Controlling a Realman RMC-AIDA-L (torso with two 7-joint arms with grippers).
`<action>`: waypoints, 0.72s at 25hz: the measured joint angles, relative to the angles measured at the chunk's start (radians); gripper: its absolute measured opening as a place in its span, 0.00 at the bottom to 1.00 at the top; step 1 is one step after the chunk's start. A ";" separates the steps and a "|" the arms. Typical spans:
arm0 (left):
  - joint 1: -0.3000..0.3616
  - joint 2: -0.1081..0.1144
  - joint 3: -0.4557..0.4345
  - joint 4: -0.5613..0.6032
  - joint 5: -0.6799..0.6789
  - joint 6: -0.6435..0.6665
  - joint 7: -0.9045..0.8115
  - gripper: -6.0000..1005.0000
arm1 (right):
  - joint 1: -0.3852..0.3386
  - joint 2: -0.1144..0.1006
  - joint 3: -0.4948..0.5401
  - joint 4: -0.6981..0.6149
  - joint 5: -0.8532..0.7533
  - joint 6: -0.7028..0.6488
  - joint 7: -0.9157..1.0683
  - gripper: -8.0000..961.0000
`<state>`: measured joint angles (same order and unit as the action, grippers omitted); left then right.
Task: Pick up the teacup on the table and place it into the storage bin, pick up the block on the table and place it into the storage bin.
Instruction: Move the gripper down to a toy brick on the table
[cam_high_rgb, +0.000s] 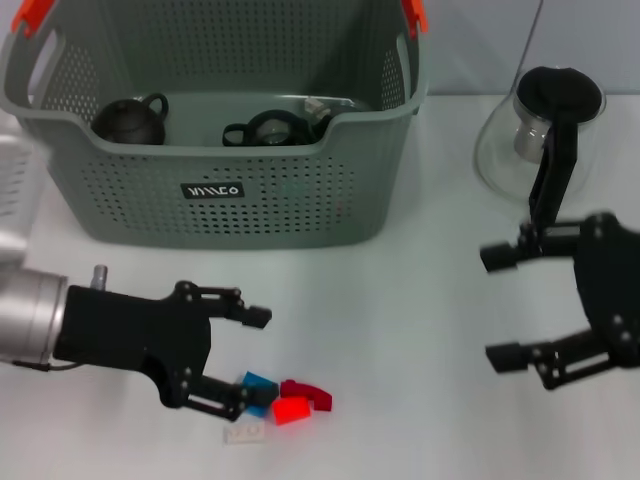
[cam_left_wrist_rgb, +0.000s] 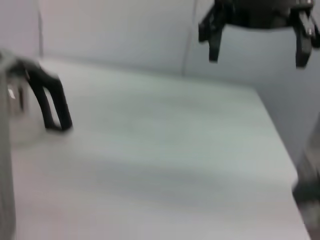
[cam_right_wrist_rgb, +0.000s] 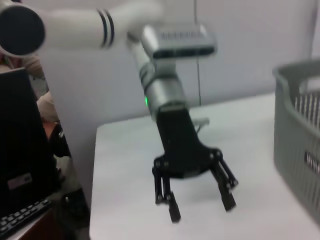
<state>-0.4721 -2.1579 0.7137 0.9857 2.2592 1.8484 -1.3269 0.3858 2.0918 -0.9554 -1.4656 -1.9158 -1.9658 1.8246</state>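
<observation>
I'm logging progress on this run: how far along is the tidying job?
Roughly halfway. A dark teacup already sits in the storage bin. In hand: the left gripper is open beside the blocks on the table, holding nothing yet. Left: grasp a block and drop it in the bin. The right gripper is moving, open, near the glass pot.

White worktop (cam_high_rgb: 400, 330), matte, evenly lit, no hard shadows. Plain pale wall (cam_right_wrist_rgb: 240, 65) behind it, thin vertical seam or cable running down. Off the worktop's left edge: black monitor (cam_right_wrist_rgb: 20, 145) with keyboard (cam_right_wrist_rgb: 22, 220) below it, on a separate desk. Floor not visible.
</observation>
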 joint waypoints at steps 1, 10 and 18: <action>-0.003 -0.003 0.041 0.050 0.023 -0.002 -0.037 0.84 | -0.002 0.001 0.004 0.022 -0.017 -0.001 -0.002 0.99; -0.034 -0.017 0.446 0.357 0.227 0.012 -0.408 0.84 | 0.050 -0.001 0.029 0.226 -0.078 0.044 -0.053 0.99; -0.016 -0.020 0.624 0.464 0.283 0.007 -0.648 0.84 | 0.102 -0.017 0.048 0.332 -0.096 0.084 -0.069 0.99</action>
<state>-0.4884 -2.1780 1.3381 1.4498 2.5419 1.8553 -1.9752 0.4882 2.0751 -0.9078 -1.1338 -2.0121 -1.8817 1.7553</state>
